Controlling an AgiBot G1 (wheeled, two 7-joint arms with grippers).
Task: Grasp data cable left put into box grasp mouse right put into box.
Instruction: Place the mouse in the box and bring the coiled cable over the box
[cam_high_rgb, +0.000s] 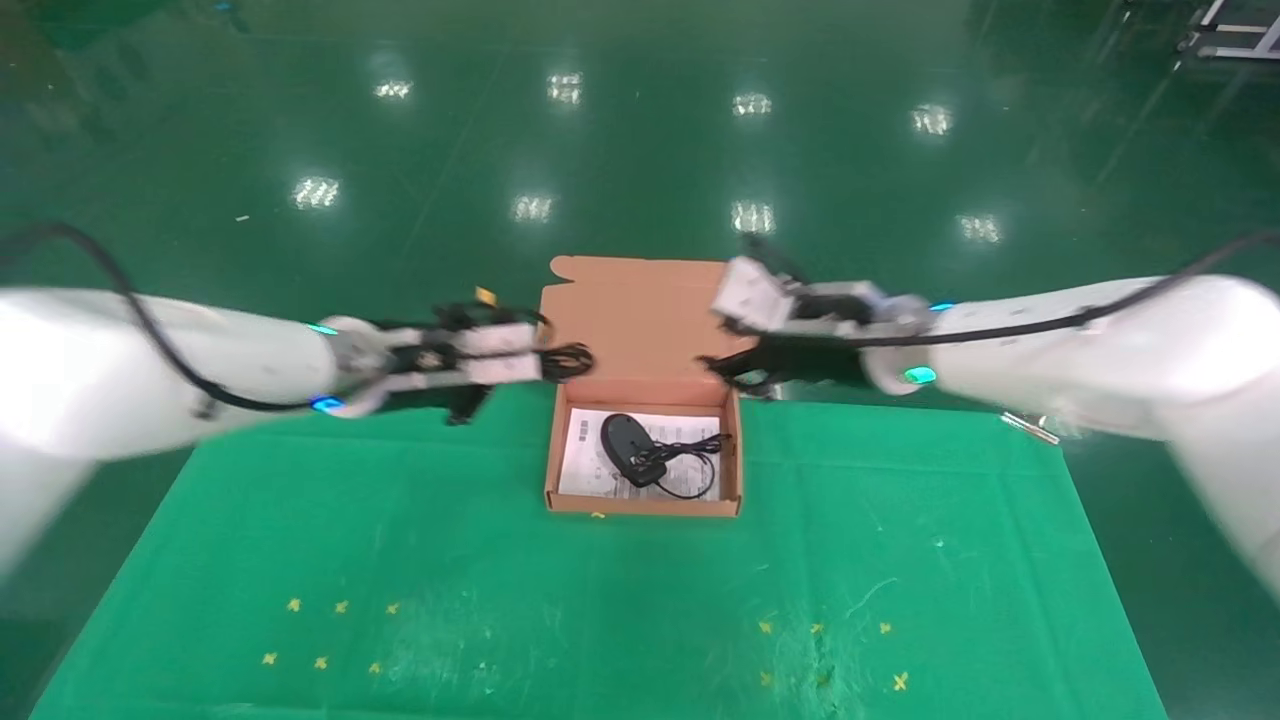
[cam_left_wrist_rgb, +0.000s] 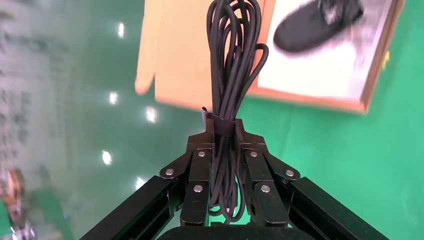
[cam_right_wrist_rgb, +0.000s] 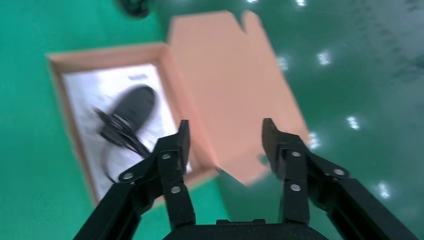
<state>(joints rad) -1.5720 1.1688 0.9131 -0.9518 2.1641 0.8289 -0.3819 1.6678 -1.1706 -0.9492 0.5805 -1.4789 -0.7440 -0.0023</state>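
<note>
Already the mouse (cam_high_rgb: 624, 440) lies inside the box (cam_high_rgb: 552, 450), resting on the white printed sheet (cam_high_rgb: 582, 452) with its thin cord (cam_high_rgb: 690, 450) looped beside it, so that half of the task looks finished. What remains is the data cable (cam_high_rgb: 566, 361), which is not in the box yet: the left tool (cam_high_rgb: 545, 362) holds it pinched between its fingers, and the left wrist view shows the fingertips (cam_left_wrist_rgb: 206, 142) pressed against the bundle just below its strap, the loops (cam_left_wrist_rgb: 235, 60) hanging out ahead towards the box. In the head view the left tool hovers in the air just outside the box's left wall, near the hinge of the open flap lid (cam_high_rgb: 640, 315), above the edge of the green worktop (cam_high_rgb: 400, 560). The right tool (cam_high_rgb: 735, 370) hangs on the opposite side, by the box's right rear corner, its jaws spread wide and holding nothing. My reading is that the cable needs carrying a little further over the tray and releasing beside the mouse; once that is done, both items will be packed.
</note>
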